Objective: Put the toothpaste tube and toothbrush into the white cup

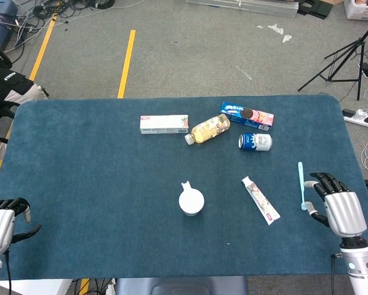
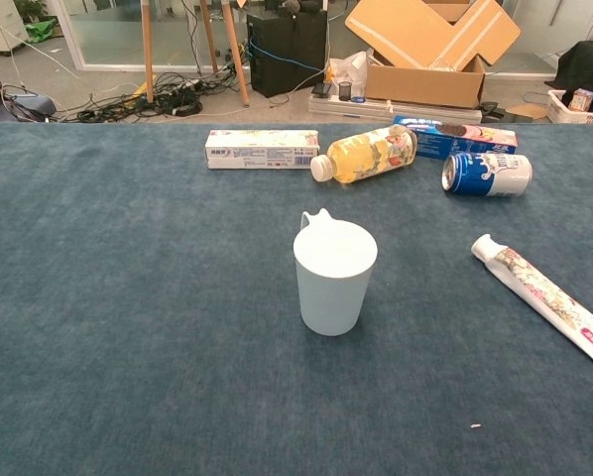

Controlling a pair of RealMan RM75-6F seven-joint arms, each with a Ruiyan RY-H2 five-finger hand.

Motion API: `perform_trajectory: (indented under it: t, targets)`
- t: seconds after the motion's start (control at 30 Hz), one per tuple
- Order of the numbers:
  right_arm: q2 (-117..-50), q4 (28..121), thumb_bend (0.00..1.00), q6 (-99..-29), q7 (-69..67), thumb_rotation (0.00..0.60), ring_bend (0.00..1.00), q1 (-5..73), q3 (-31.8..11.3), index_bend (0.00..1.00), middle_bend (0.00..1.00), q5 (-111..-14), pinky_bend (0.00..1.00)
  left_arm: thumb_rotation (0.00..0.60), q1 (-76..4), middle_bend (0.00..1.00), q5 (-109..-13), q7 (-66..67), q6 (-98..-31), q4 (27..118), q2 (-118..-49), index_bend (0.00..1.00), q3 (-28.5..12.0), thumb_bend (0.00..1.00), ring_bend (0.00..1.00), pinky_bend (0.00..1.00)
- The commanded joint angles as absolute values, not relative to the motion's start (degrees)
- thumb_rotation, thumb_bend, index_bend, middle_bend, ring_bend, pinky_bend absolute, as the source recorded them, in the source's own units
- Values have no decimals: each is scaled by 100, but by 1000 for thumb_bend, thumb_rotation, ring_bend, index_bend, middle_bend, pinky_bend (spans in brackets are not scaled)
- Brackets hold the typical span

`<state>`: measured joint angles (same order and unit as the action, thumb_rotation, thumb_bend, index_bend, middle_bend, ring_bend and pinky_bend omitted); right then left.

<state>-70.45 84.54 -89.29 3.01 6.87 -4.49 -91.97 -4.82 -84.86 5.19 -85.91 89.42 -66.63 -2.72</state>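
Toothbrush (image 1: pixel 301 184), slim pale blue, lies flat just beside right hand's (image 1: pixel 340 209) spread, empty fingers (image 1: pixel 322 182).

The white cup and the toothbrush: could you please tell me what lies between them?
The toothpaste tube lies on the mat between the white cup and the toothbrush, shown best in the head view.

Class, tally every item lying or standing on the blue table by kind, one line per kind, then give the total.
Cups: 1, the white cup
Toothpaste tubes: 1
Toothbrushes: 1
Toothpaste boxes: 1
Drink bottles: 1
Drink cans: 1
Cookie packs: 1
Total: 7
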Motion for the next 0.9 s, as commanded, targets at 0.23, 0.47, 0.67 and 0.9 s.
perform_trajectory:
  t: [0.23,0.47,0.67,0.9]
  targets:
    - [-6701,8668,222,-8845,329,600,23,967,-338,404,62,-9812,196,600,-481,435,-8463,479,-8584,8942,-6638,677,-287,0,386,340]
    - [-6112,9374,218,-8103,721,600,0,1587,-363,404,0,-10249,119,600,-473,435,-8469,491,-8593,8965,-6623,677,-282,0,386,340]
    - [-5667,10052,218,-7211,891,600,0,2222,-509,404,0,-10272,115,600,-469,436,-8459,527,-8580,8978,-6619,677,-274,0,386,340]
    - [-5857,10301,219,-6580,1137,600,0,2742,-604,404,0,-10278,115,600,-444,436,-8414,562,-8585,8986,-6619,677,-273,0,386,340]
